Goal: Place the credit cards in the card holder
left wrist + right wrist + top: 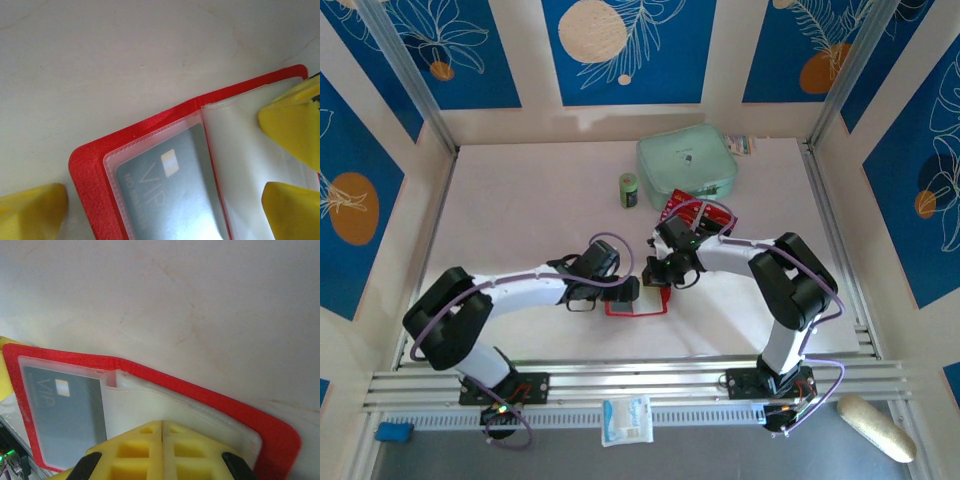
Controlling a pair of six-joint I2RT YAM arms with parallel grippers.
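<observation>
White table (520, 220): open card holder (200, 394) between tools; left tool (628, 290) wide, straddling corner; right tool (162, 426) closed tight at pocket.
</observation>
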